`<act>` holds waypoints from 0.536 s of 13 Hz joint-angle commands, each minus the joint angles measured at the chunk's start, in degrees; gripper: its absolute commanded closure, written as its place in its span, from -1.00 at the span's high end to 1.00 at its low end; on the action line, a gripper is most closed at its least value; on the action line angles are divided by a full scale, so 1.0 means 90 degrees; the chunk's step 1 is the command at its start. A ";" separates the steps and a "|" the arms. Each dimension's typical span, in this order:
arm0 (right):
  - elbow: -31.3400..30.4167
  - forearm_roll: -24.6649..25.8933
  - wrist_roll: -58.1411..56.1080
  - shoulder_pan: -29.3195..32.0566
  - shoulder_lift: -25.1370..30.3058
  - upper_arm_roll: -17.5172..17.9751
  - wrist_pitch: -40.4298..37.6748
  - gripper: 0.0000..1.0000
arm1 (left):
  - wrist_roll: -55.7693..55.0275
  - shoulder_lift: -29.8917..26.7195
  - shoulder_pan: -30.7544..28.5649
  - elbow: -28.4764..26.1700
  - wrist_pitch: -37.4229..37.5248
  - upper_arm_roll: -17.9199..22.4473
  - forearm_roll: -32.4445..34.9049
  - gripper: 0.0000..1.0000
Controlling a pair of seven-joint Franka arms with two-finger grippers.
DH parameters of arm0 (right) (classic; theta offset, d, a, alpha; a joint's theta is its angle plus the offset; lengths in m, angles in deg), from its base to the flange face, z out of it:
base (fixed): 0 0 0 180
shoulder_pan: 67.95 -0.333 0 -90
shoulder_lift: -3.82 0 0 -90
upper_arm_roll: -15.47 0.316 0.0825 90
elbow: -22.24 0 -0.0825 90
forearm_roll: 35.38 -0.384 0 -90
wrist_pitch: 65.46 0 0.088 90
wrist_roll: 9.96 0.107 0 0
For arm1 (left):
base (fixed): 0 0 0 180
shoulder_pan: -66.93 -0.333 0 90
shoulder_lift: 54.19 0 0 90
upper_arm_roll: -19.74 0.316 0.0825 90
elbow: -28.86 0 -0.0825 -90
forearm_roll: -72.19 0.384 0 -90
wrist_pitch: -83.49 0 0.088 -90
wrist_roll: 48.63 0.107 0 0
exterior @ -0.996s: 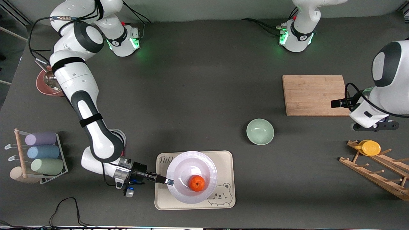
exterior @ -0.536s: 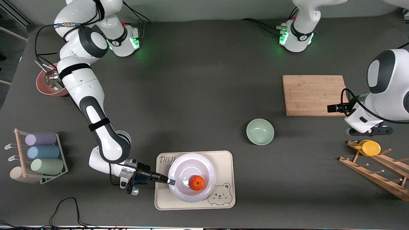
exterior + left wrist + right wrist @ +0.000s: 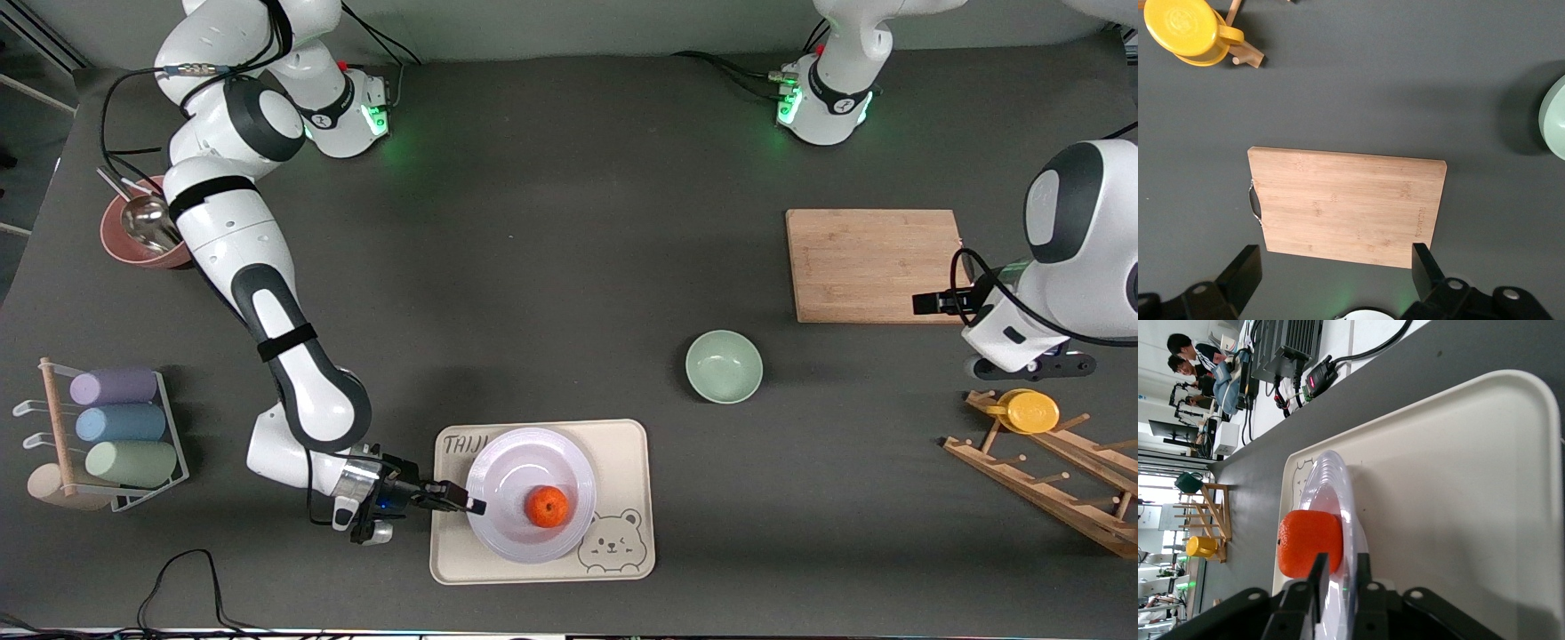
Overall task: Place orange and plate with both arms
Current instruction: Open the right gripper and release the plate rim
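- Orange (image 3: 547,507): bright, dimpled, in glossy pale plate (image 3: 507,542) on bear tray (image 3: 622,444).
- Right gripper (image 3: 476,508): releasing plate rim.
- Left gripper (image 3: 1335,267): spread, over cutting board (image 3: 871,265).

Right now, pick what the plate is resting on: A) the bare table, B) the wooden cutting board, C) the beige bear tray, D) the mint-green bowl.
C: the plate, with the orange in it, sits on the beige bear tray, the right gripper releasing its rim.

The round mint-green bowl (image 3: 1555,117) is cut by the left wrist view's edge, beside the bamboo board (image 3: 1346,205).
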 commanded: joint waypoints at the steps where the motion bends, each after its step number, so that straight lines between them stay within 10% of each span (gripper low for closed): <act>1: 0.0222 0.0254 0.0085 -0.0079 -0.0075 -0.0040 0.0015 1.00 | 0.0113 -0.0064 -0.0042 -0.0069 -0.0074 -0.0001 -0.0084 1.00; 7: 0.0232 0.2983 0.1694 -0.0079 0.0373 -0.0040 -0.0218 1.00 | 0.0230 -0.0074 -0.0149 -0.0069 -0.0074 0.0008 -0.0084 1.00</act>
